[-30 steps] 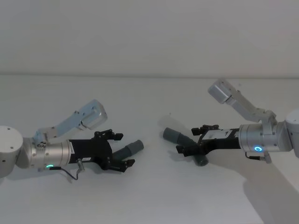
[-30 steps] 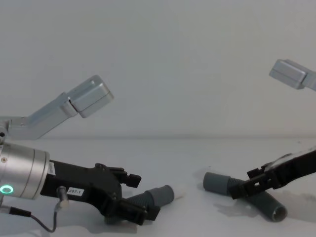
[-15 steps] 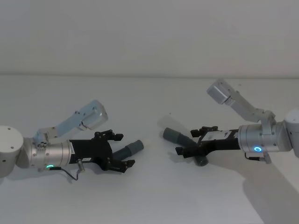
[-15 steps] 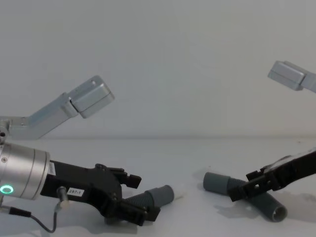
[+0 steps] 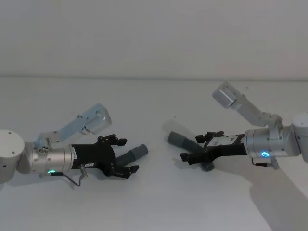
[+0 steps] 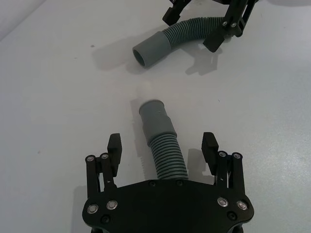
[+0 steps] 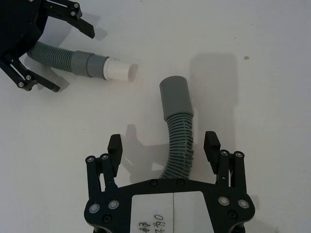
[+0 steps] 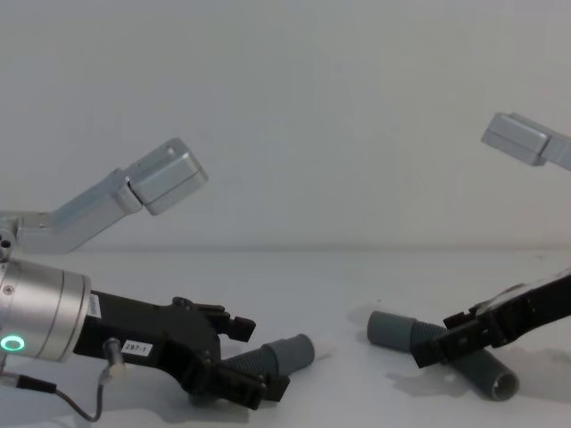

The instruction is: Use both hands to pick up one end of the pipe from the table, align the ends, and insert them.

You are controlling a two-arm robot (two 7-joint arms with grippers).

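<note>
while your left pincer (image 5: 124, 155) sits low over the white worktop (image 5: 154, 106) on the left, its fingers are spread wide on either side of the ribbed part of the left hose piece (image 5: 135, 154). the left wrist view shows a gap on both sides, so nothing is pinched. that piece lies on the worktop with its smooth right cuff (image 6: 155, 115) pointing toward the middle, and a short white stub (image 7: 118, 71) sticks out of it. bare worktop separates it from the left cuff (image 5: 177, 139) of the right hose piece (image 7: 178, 131), which also lies on the worktop and curves back toward your right arm. your right pincer (image 5: 198, 146) straddles the ribbed part of that piece, fingers likewise spread and clear of it. the two cuffs face roughly toward each other but stand apart, not in line.
</note>
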